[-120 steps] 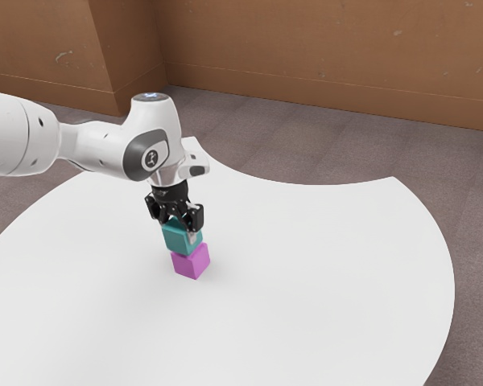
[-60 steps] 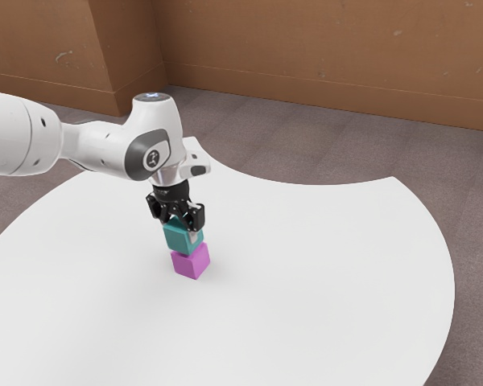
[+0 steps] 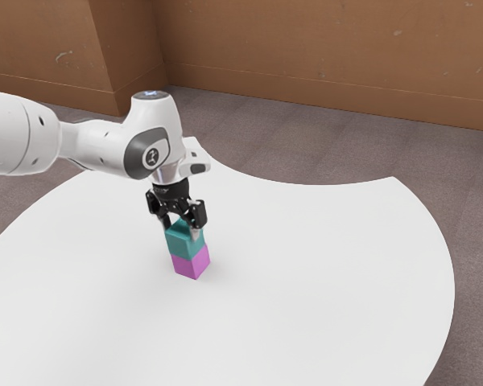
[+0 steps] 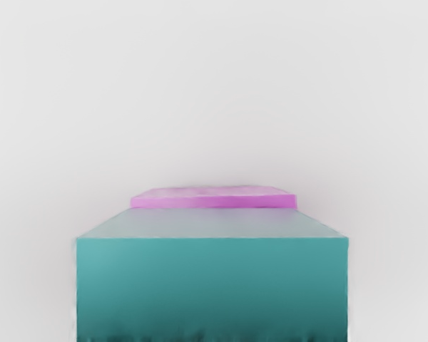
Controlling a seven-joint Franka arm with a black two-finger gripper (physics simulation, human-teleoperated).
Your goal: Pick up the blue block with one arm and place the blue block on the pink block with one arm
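The blue block, teal in colour, rests on top of the pink block in the middle left of the white round table. My gripper comes straight down on the blue block, and its black fingers have opened and let go of it. In the wrist view the blue block looms just under my hand. A thin strip of the pink block peeks out beyond it.
Bare white tabletop surrounds the two stacked blocks on every side. The table's curved edge runs along the exterior view's right. Past it lie grey floor and a brown wall.
My hand has let go of the blue block, which now sits flush on the pink block. The pink block has stayed in place.
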